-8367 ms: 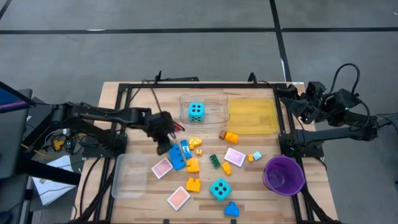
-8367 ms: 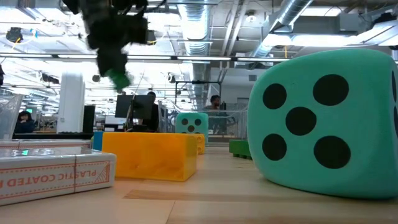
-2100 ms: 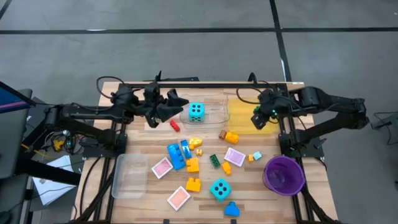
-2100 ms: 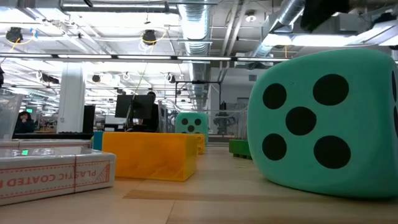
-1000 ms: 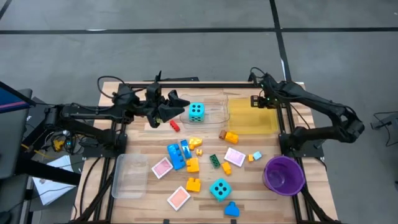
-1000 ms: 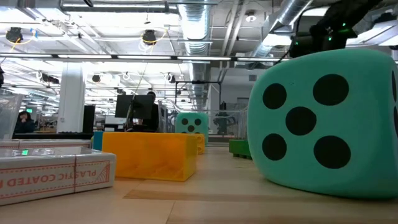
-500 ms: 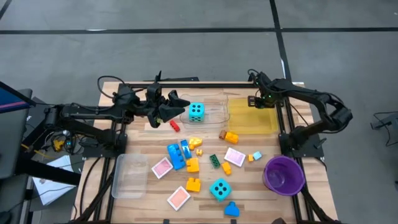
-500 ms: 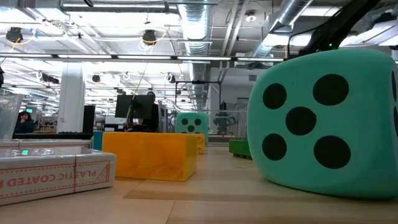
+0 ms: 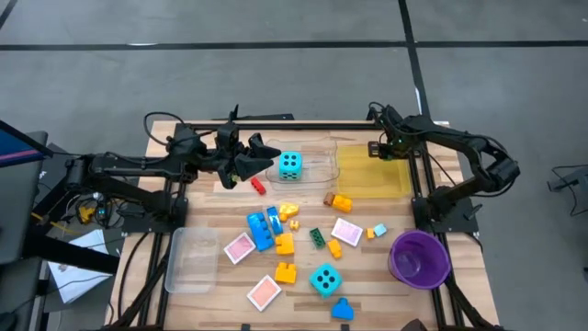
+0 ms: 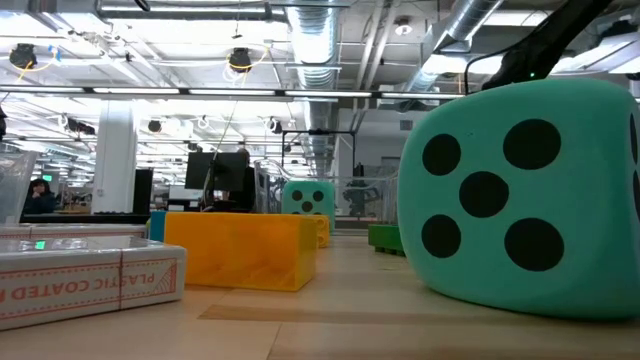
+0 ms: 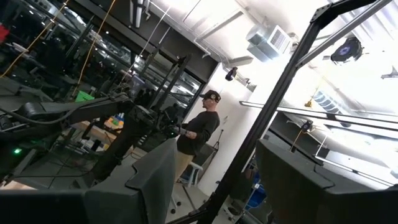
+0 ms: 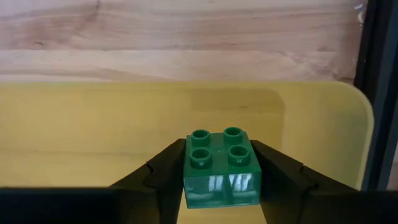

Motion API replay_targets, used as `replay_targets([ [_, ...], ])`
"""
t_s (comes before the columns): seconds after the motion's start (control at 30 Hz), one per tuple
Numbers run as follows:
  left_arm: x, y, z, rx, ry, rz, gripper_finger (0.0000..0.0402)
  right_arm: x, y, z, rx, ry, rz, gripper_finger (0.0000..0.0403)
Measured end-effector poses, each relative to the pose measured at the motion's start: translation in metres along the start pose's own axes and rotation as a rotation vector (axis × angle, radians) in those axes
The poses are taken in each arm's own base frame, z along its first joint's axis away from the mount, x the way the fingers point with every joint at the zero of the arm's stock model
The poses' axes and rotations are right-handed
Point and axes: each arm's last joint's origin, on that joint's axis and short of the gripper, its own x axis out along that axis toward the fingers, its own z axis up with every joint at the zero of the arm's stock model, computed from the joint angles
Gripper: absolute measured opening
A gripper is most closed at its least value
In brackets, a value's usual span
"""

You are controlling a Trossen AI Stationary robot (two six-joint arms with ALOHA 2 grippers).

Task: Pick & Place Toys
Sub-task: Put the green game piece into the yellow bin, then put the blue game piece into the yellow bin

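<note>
Between right gripper [image 12: 217,180] fingers: green brick [image 12: 222,167].

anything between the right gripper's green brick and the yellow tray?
Nothing. In the right wrist view the green brick sits in the right gripper, bare yellow tray beyond.

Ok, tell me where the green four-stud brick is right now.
The green brick is clamped in the right gripper, held over the yellow tray's far right corner, seen from above.

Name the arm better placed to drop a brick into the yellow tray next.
Right. Its claw is shut on the green brick directly over the yellow tray. The left claw sits beside the clear tray, holding nothing.
</note>
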Motion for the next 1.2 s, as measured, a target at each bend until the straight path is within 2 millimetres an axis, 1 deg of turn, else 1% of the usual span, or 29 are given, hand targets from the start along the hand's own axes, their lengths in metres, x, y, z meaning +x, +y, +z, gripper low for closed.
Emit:
replay_targets([
  [0.2,0.000,0.000,0.000,0.000,0.000,0.000,0.0213,0.000,0.000,0.001,0.016,-0.018,-0.018,0.0190],
  [0.37,0.000,0.000,0.000,-0.016,0.000,0.000,0.0213,0.000,0.000,0.001,0.017,-0.024,-0.015,0.0197],
  [0.47,0.000,0.000,0.000,-0.018,0.000,-0.001,0.0213,-0.006,-0.001,0.000,0.020,-0.046,0.000,0.0198],
  [0.57,0.000,0.000,0.000,-0.018,0.000,-0.001,0.0213,-0.019,-0.003,-0.002,0.023,-0.093,0.034,0.0198],
  [0.7,0.000,0.000,0.000,-0.018,0.000,-0.001,0.0213,-0.045,-0.009,-0.011,0.022,-0.177,0.109,0.0199],
  [0.93,0.000,0.000,0.000,-0.017,0.000,-0.001,0.0213,-0.093,-0.011,-0.045,-0.086,-0.311,0.307,0.0199],
  [1.03,0.000,0.000,0.000,-0.017,0.000,-0.001,0.0213,-0.108,-0.013,-0.060,-0.130,-0.361,0.384,0.0199],
  [1.2,0.000,0.000,0.000,-0.008,0.000,-0.001,0.0213,-0.127,-0.017,-0.081,-0.192,-0.420,0.513,0.0201],
])
